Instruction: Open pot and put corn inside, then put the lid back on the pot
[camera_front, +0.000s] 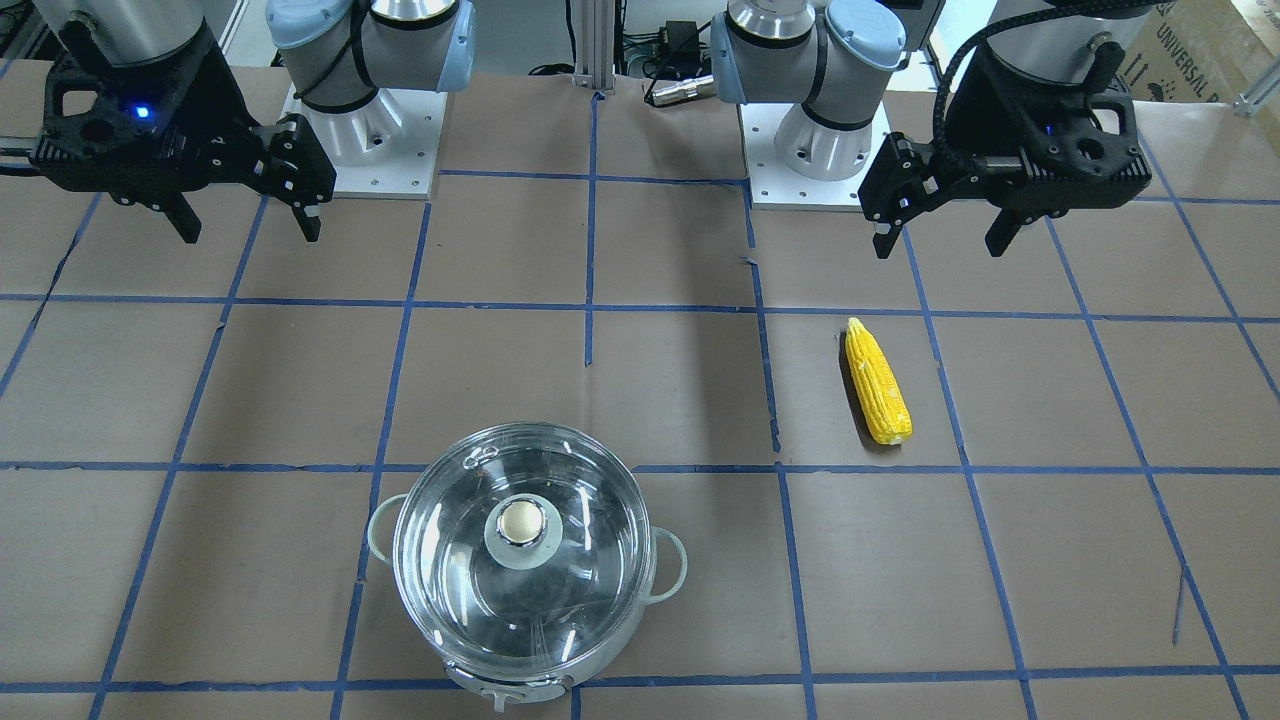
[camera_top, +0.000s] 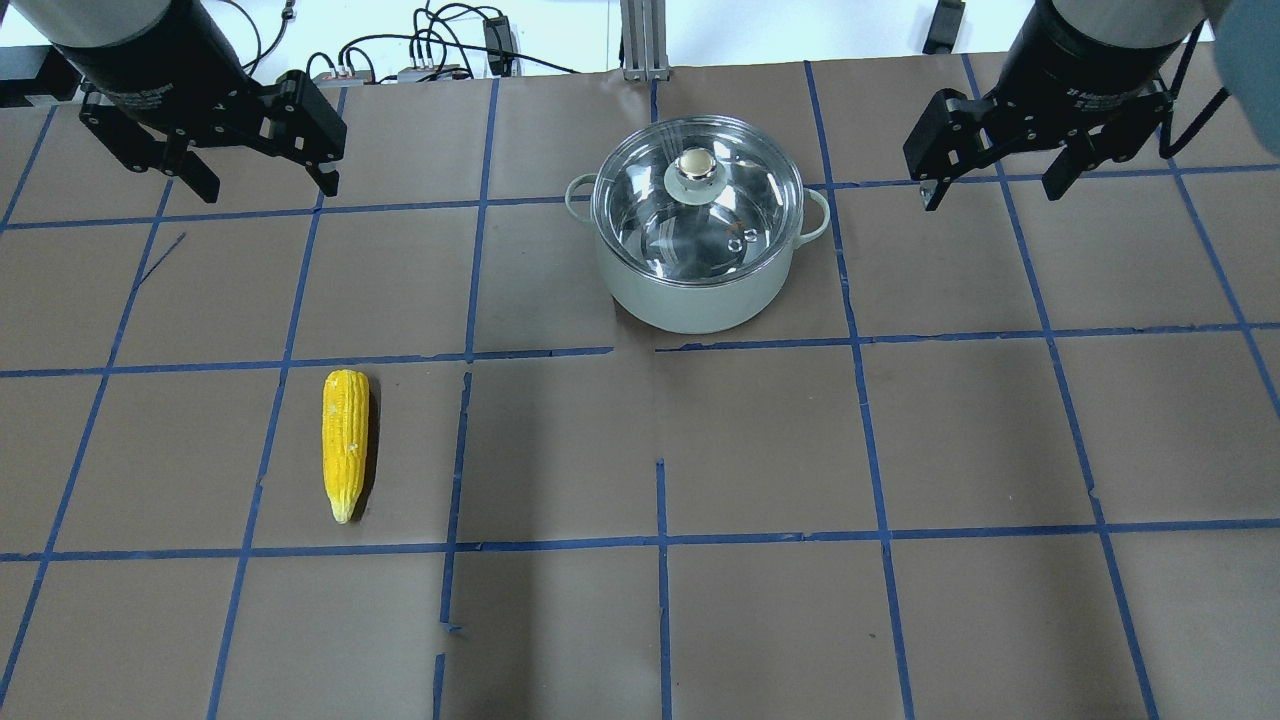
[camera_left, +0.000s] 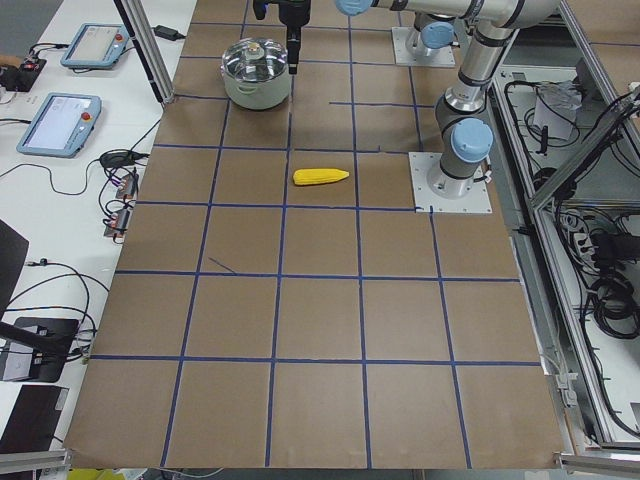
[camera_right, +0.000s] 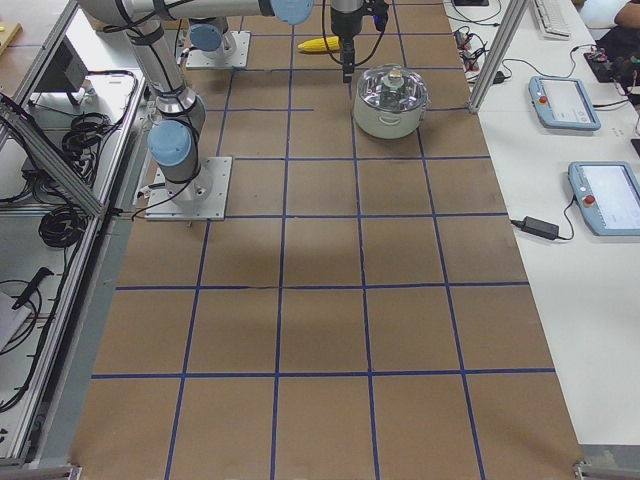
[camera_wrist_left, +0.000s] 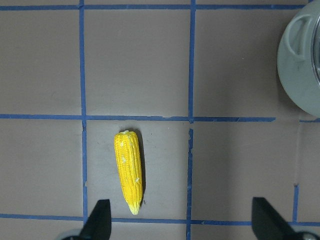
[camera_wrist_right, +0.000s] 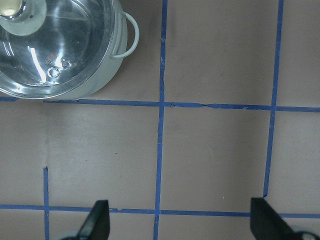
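Note:
The pot (camera_top: 690, 300) stands at the table's far middle with the glass lid (camera_top: 700, 205) on it, cream knob (camera_top: 697, 167) on top. It also shows in the front-facing view (camera_front: 480, 682) under its lid (camera_front: 520, 560). The corn (camera_top: 345, 445) lies flat on the robot's left side, pointed end toward the robot; the left wrist view shows it too (camera_wrist_left: 130, 170). My left gripper (camera_top: 270, 188) is open and empty, high above the table near the corn. My right gripper (camera_top: 992, 195) is open and empty, to the right of the pot and apart from it.
The table is brown paper with a blue tape grid (camera_top: 660, 540). The arm bases (camera_front: 365, 130) stand on white plates on the robot's side. Cables (camera_top: 440, 50) lie past the far edge. Tablets (camera_right: 605, 195) rest on the side bench.

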